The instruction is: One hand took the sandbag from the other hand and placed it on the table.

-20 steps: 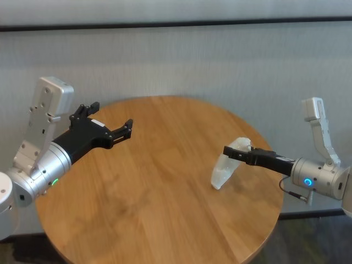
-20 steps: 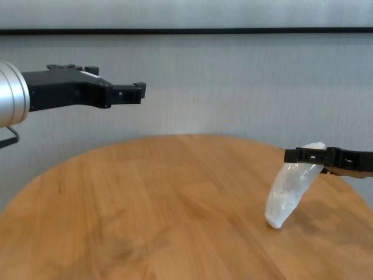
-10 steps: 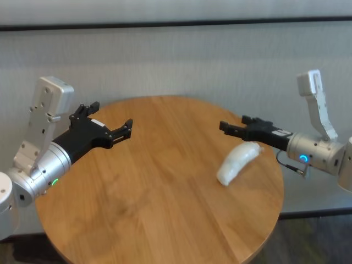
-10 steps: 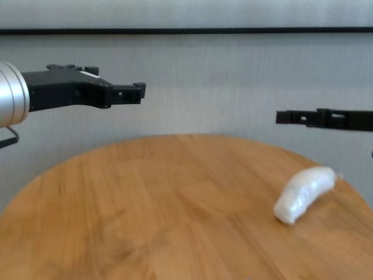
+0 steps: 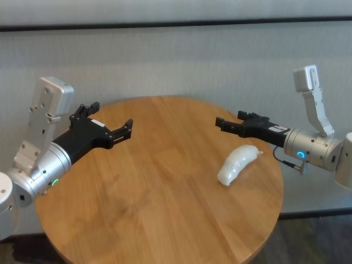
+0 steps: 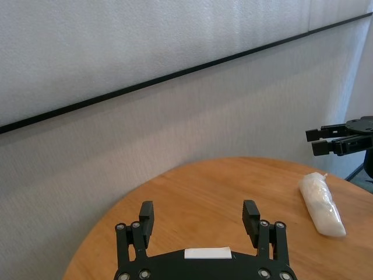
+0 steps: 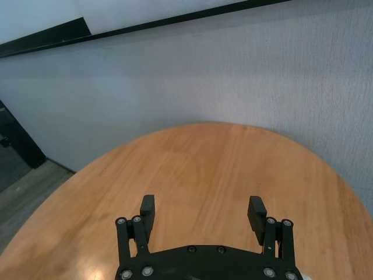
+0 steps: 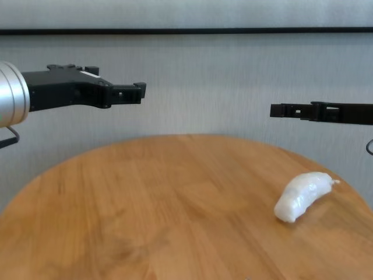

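Note:
The white sandbag (image 5: 236, 164) lies flat on the round wooden table (image 5: 154, 209) near its right edge, also visible in the chest view (image 8: 303, 189) and the left wrist view (image 6: 322, 204). My right gripper (image 5: 230, 120) hovers open above and just behind the sandbag, clear of it, with nothing between its fingers (image 7: 257, 210). In the chest view the right gripper (image 8: 274, 109) sits well above the bag. My left gripper (image 5: 112, 115) hangs open and empty over the table's left side, far from the bag (image 6: 199, 211).
A grey textured wall (image 5: 181, 60) with a black strip (image 5: 176, 23) stands close behind the table. The sandbag rests a short way in from the table's right rim (image 5: 281, 187). Bare wood (image 8: 145, 221) fills the middle and front of the table.
The sandbag stood tilted on its tip under the right gripper; now it lies flat on the table. The right gripper has risen and drawn away from it. The left arm stayed still.

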Robot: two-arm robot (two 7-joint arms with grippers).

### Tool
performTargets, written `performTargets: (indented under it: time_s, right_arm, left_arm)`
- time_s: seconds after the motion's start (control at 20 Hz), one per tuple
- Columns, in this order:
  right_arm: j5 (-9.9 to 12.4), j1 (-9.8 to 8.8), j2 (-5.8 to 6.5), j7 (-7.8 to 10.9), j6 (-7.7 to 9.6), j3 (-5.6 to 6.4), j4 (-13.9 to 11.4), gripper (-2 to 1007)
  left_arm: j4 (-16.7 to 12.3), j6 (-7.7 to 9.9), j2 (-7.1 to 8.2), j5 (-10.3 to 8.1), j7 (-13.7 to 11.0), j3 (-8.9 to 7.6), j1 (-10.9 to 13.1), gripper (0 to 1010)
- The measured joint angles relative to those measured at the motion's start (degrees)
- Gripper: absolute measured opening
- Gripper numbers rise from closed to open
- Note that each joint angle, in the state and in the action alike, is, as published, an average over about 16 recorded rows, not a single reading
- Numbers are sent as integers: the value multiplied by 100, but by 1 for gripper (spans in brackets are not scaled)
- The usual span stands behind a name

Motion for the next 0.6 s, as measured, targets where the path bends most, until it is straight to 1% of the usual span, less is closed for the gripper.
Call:
performTargets:
  time_s: [0.6]
  right_arm:
    - [-20,-2,-15,-12,5,-18,-1,1000]
  left_arm:
    - [0,0,0,0,0,0,0,1002]
